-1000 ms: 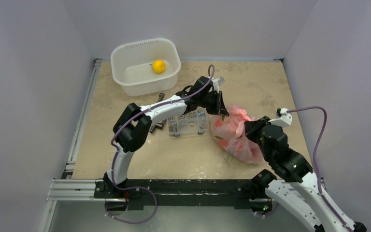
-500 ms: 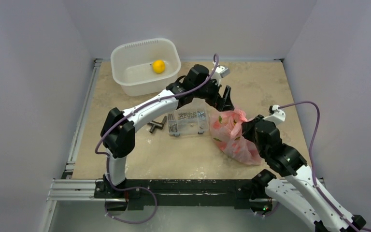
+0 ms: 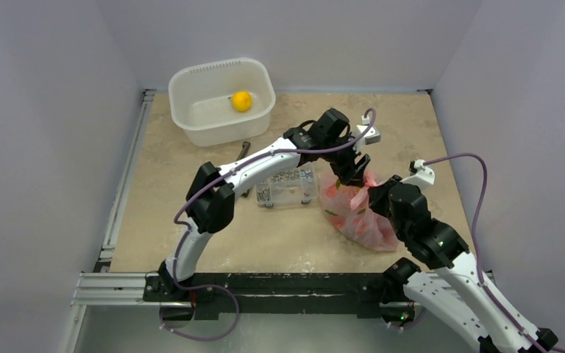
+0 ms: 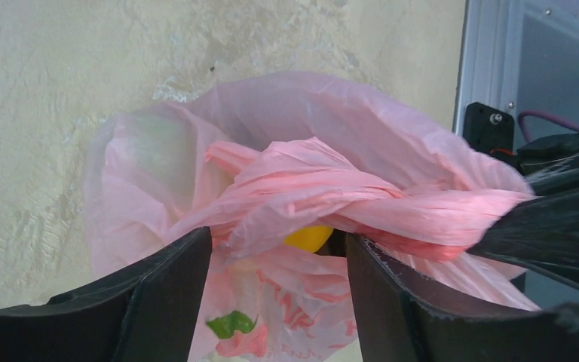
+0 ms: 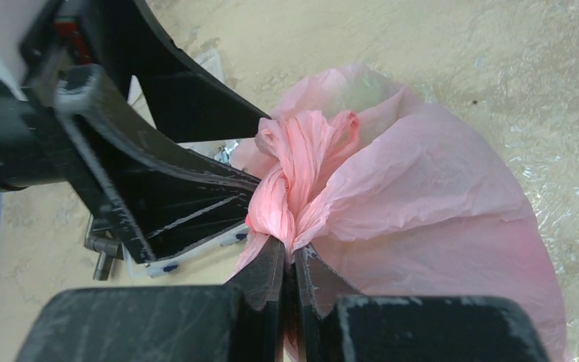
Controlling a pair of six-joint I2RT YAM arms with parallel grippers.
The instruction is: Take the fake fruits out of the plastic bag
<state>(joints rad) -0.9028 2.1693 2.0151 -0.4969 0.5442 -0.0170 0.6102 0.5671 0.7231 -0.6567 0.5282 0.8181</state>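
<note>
The pink plastic bag [image 3: 353,212] lies right of centre on the table, its top twisted into a rope [image 5: 301,162]. My right gripper [image 5: 292,255] is shut on the near end of that twist. My left gripper [image 4: 277,243] hangs over the bag's top, open, with one finger on each side of the twisted film. In the left wrist view a bit of a yellow fake fruit [image 4: 307,237] shows under the twist, inside the bag. Green and red patches [image 4: 230,324] show through the film. Another round yellow fake fruit [image 3: 242,101] lies in the white tub [image 3: 191,125].
A clear rigid box of screws [image 3: 287,186] stands just left of the bag, under the left forearm. A grey metal tool with a T-shaped head lies left of that box. The white tub sits at the back left. Grey walls close in the table.
My left gripper has opened, swung right and come over the bag's twisted top. My right gripper has kept its hold.
</note>
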